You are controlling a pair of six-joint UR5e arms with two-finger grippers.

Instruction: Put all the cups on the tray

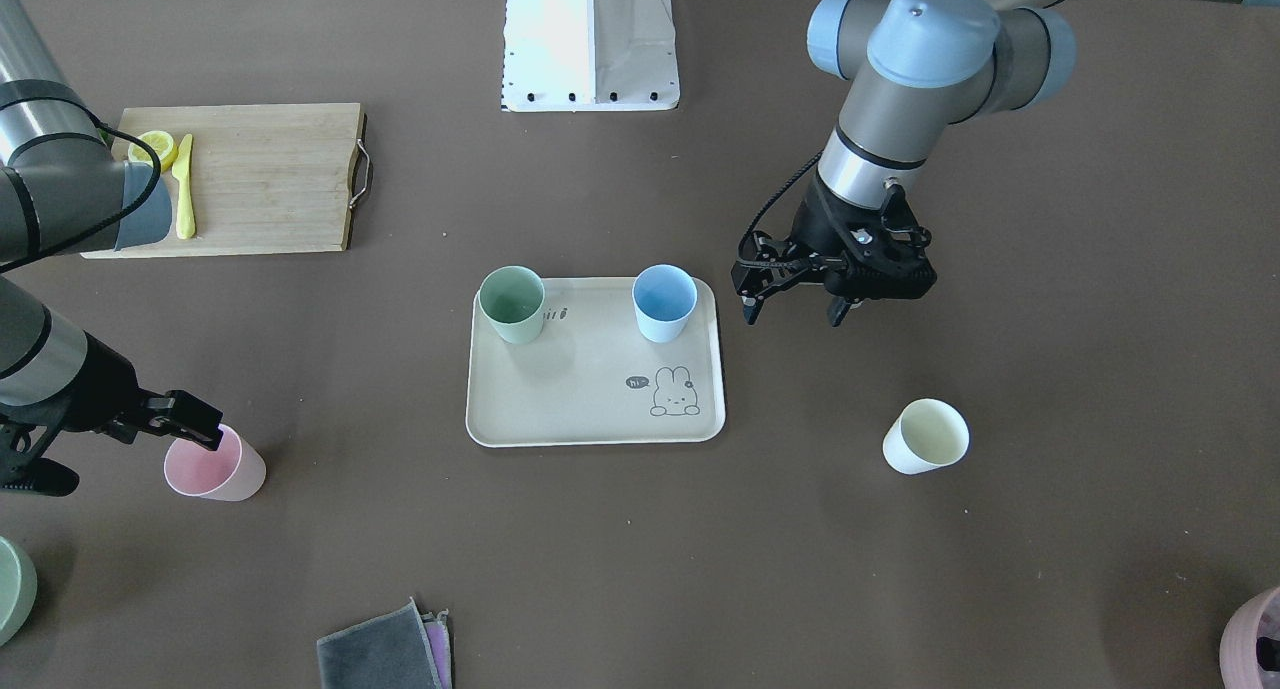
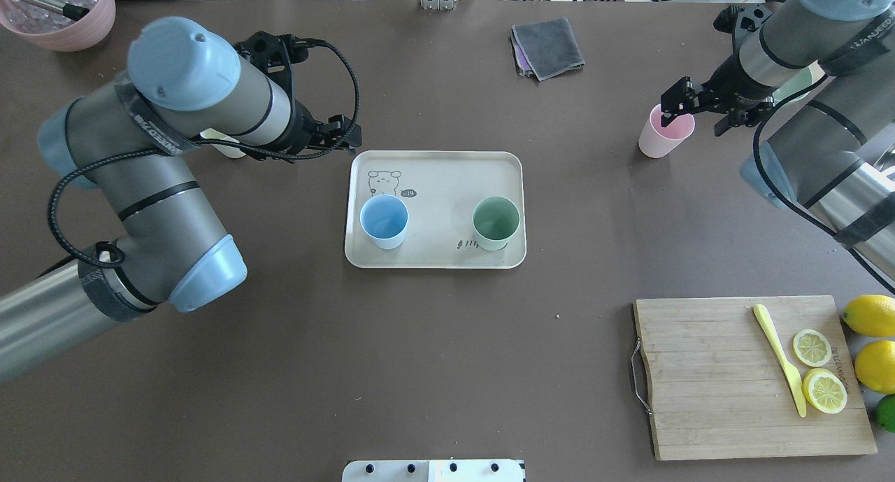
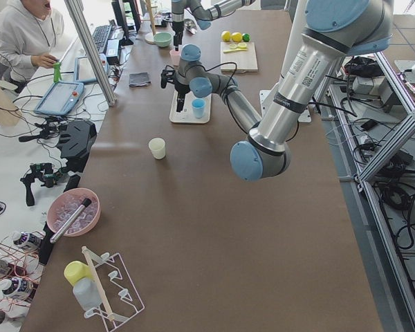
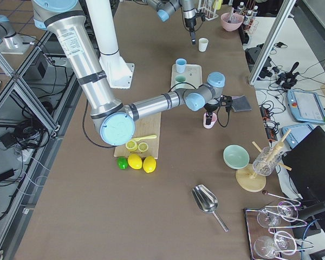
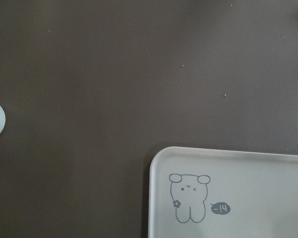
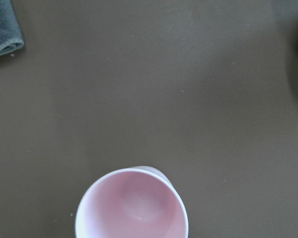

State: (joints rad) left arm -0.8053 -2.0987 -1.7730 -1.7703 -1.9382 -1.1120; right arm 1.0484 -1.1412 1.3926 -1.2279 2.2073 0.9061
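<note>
Overhanging pink cup [image 2: 663, 143], right end effector [image 2: 695, 118] apart; left end effector [image 1: 794, 315] apart near tray [image 1: 585, 404].

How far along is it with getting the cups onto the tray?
About halfway. Done: the green cup and blue cup stand on the tray. In hand: the right claw seems open at the rim of the pink cup, not gripping yet. To go: that pink cup and the cream cup, both on the table; the left claw hangs empty beside the tray.
</note>
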